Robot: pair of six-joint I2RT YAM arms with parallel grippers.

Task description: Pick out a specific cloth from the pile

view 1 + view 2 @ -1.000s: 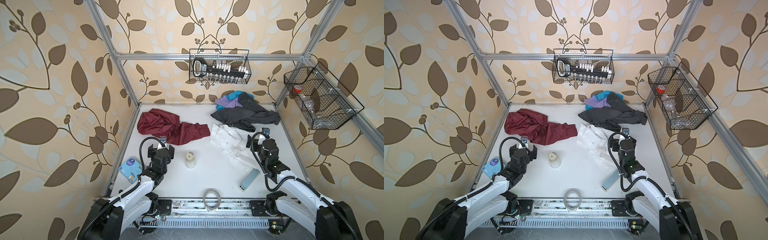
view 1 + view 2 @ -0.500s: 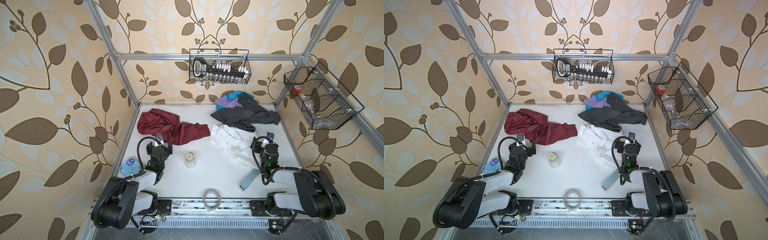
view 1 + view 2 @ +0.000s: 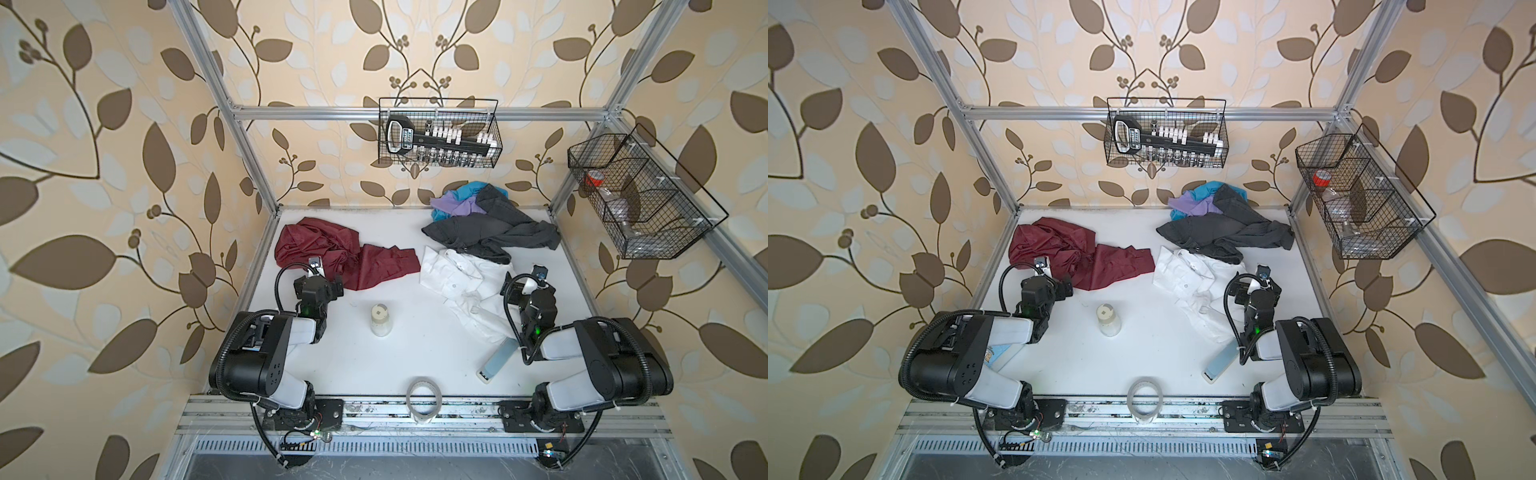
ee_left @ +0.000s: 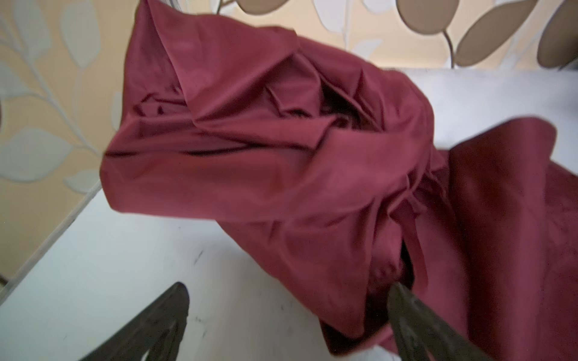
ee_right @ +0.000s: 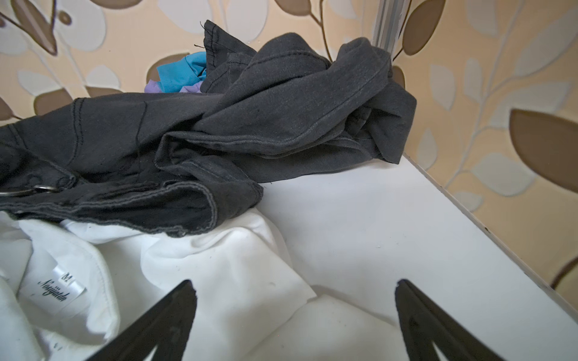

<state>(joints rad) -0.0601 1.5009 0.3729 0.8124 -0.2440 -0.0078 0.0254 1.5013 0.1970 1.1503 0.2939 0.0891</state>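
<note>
Two arms folded low at the near edge of a white table (image 3: 415, 353). Largest item: the pile (image 3: 490, 224), far right corner, with a dark grey garment (image 5: 250, 118) draped over turquoise and lavender pieces and overlapping the far edge of a white shirt (image 3: 457, 274), which spreads toward the right arm. Next: the cloth (image 3: 332, 253), maroon, slightly shiny and crinkled, lying by itself at the far left of the table, apart from the pile and bunched against the left wall. Its flatter end runs rightward to just beside the white shirt; cannot tell if they touch. Left gripper (image 4: 289, 287): jaws spread wide, nothing held; in the left wrist view one fingertip overlaps the near hem of the cloth, the other is over bare table. Right gripper (image 5: 294, 283): jaws spread wide, nothing held, one finger over the white shirt, the other over bare table; shirt label reads M. Smaller items: a white bottle (image 3: 380, 320) upright mid-table between the arms; a pale blue flat object (image 3: 496, 359) partly under the right arm; a tape roll (image 3: 423, 399) at the front edge.
</note>
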